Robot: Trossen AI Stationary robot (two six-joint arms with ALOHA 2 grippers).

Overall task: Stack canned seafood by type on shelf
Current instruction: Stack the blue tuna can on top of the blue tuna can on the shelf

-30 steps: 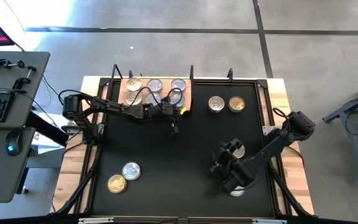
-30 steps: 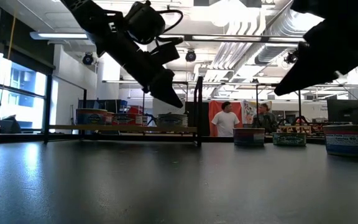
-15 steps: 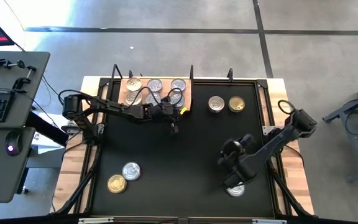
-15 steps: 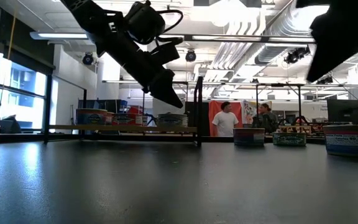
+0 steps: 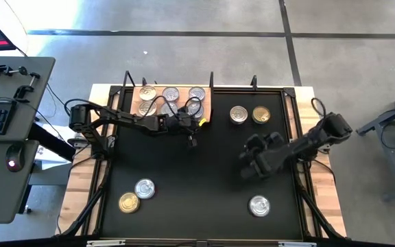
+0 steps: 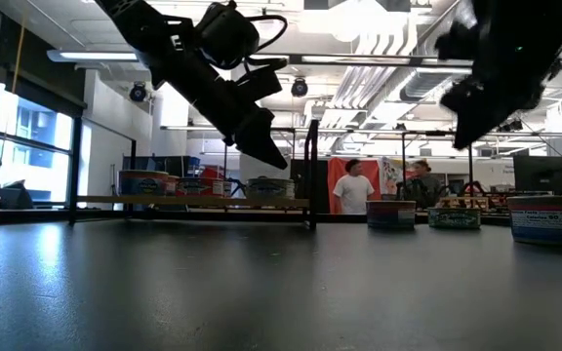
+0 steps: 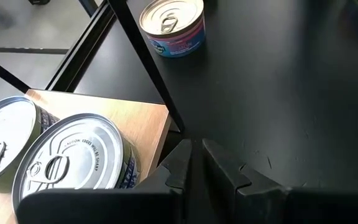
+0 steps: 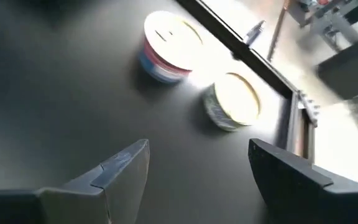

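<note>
Metal, rigid and slick-sided, the silver-lidded tin (image 5: 258, 204) sits alone at the table's near edge; grip across its short wall. Above mid-table, the right gripper (image 5: 251, 159) hangs wide open and empty. Farther back, the left gripper (image 5: 192, 140), pinched shut on nothing, hovers beside the wooden shelf (image 5: 207, 104), which already carries several tins.

Light-brown shelf (image 5: 206, 108) carries silver-lidded tins (image 5: 171, 94) (blue print on their sides). On the black table (image 5: 197, 178), one tin (image 7: 172, 26) wears a pink-and-blue label; a gold-lidded tin (image 5: 260, 114) stands beside it.
</note>
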